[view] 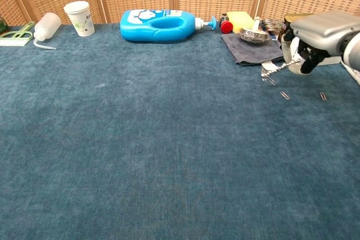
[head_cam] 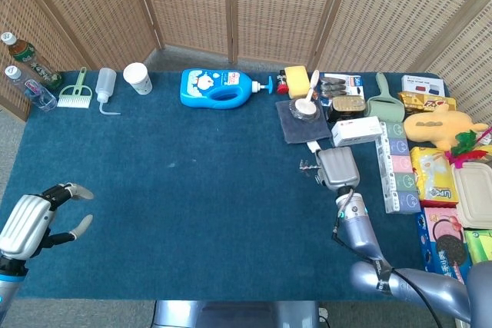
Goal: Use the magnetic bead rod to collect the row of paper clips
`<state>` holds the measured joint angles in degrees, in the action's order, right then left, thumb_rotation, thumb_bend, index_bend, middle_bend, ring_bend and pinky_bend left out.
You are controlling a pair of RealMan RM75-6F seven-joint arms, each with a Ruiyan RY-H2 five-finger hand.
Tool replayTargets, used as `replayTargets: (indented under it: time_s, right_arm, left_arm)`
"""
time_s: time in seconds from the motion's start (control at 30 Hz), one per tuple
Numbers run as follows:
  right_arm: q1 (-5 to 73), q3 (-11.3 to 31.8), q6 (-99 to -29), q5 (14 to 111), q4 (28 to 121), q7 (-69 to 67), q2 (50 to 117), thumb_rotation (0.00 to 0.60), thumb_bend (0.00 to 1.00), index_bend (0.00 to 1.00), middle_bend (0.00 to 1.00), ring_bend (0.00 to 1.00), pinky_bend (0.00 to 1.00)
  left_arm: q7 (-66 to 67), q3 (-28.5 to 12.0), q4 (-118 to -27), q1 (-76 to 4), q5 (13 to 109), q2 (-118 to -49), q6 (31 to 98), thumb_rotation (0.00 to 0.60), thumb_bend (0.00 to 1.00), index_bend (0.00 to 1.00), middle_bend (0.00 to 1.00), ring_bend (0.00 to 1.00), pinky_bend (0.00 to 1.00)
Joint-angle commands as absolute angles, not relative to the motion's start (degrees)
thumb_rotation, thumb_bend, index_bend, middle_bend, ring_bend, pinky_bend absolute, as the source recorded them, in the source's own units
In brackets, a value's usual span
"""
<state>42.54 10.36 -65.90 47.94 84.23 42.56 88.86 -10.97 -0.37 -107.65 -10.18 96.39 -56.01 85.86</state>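
My right hand grips the magnetic bead rod, which points left with several paper clips clinging to its tip. Two loose paper clips lie on the blue cloth below it, one under the rod and another further right. My left hand hangs at the table's front left edge with fingers apart and nothing in it; the chest view does not show it.
A grey cloth with a white-handled steel-wool scrubber lies just behind the rod. A blue detergent bottle, paper cup and squeeze bottle line the back edge. Boxes and snack packs crowd the right side.
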Motion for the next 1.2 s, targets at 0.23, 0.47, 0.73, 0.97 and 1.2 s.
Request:
replayTargets:
  time_s: [0.23,0.47,0.73,0.97,1.2]
  right_arm:
    - [41.05,9.38,-64.07,47.84,80.95,40.03,89.33,0.600,0.44,0.69,0.93,0.99,1.00]
    - [39.87,8.59,-63.38,48.17,80.00,38.71,89.69,0.600,0.44,0.69,0.93,0.99,1.00]
    - [39.13,8.55,-62.86,48.45,79.47,37.85,89.76,0.600,0.44,0.69,0.93,0.99,1.00]
    - [38.37,9.15,-63.86,49.43,81.31,37.08,88.12,0.600,0.44,0.69,0.93,0.99,1.00]
    - [37.60,10.11,-65.29,49.98,84.19,36.51,85.51,0.600,0.44,0.69,0.93,0.99,1.00]
  left_arm:
    - [-9.63,-0.32,-108.76,-10.18,96.34,-55.82,85.49,0.564,0.30,0.39,0.44,0.44,0.77]
    - [-8.99,-0.29,-109.26,-10.31,96.22,-55.94,84.99,0.561,0.30,0.39,0.44,0.44,0.77]
    - [-8.39,-0.36,-109.81,-10.32,96.27,-55.78,84.97,0.562,0.30,0.39,0.44,0.44,0.77]
    - [-8.26,-0.41,-110.04,-10.30,96.42,-55.68,85.07,0.562,0.30,0.39,0.44,0.44,0.77]
    - [-8.40,-0.46,-110.10,-10.26,96.67,-55.67,85.33,0.561,0.30,0.39,0.44,0.44,0.77]
